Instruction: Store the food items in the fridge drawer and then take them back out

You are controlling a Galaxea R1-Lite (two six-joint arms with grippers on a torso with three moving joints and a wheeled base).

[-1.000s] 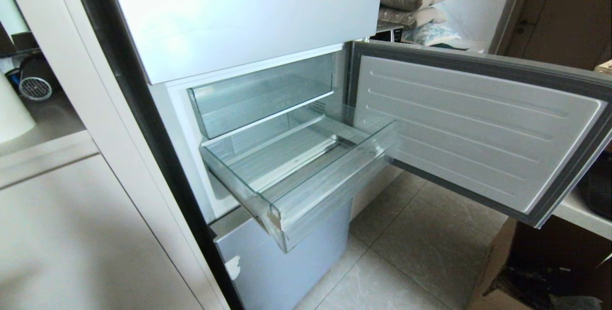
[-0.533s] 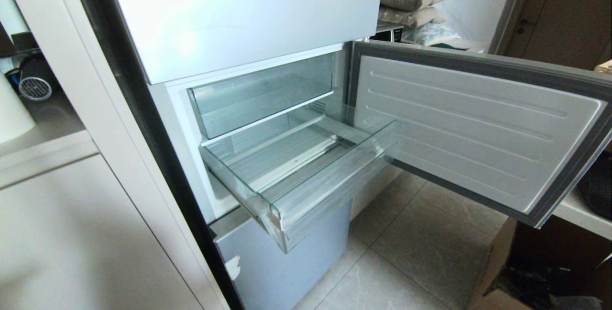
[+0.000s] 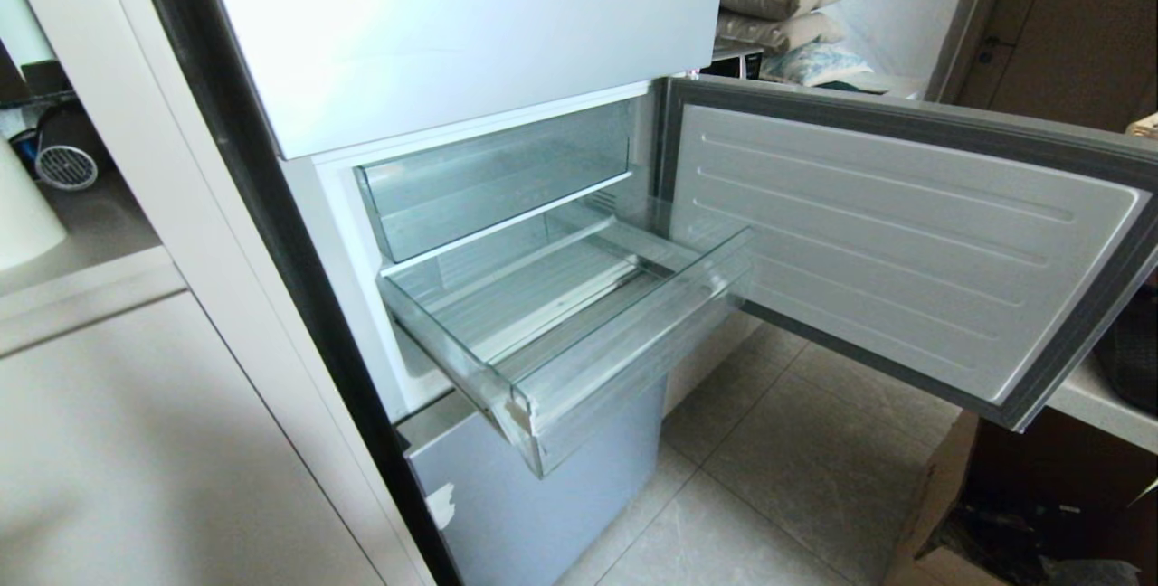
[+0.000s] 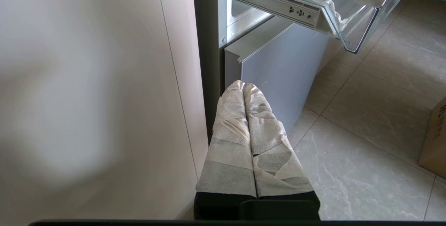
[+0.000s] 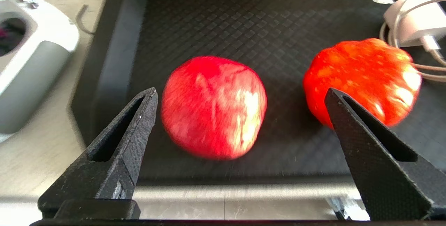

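Observation:
The fridge drawer (image 3: 624, 360) stands pulled out and empty under the open compartment; its corner also shows in the left wrist view (image 4: 313, 2). Neither gripper appears in the head view. The food items lie on a black tray (image 5: 226, 20): a plain red apple (image 5: 212, 107) and a ribbed orange-red tomato (image 5: 362, 76) beside it. My right gripper (image 5: 240, 91) is open just in front of the apple, one finger on either side of it and apart from it; the other finger overlaps the tomato's near edge. My left gripper (image 4: 244, 84), wrapped in tape, is shut and empty, low beside the fridge.
The fridge door (image 3: 905, 242) hangs open to the right. A second clear bin (image 3: 488, 179) sits above the drawer, and the blue-grey bottom front (image 3: 543, 486) below it. A cardboard box (image 3: 950, 523) stands on the floor. A white device (image 5: 31, 55) stands left of the tray and a charger (image 5: 414, 23) lies on it.

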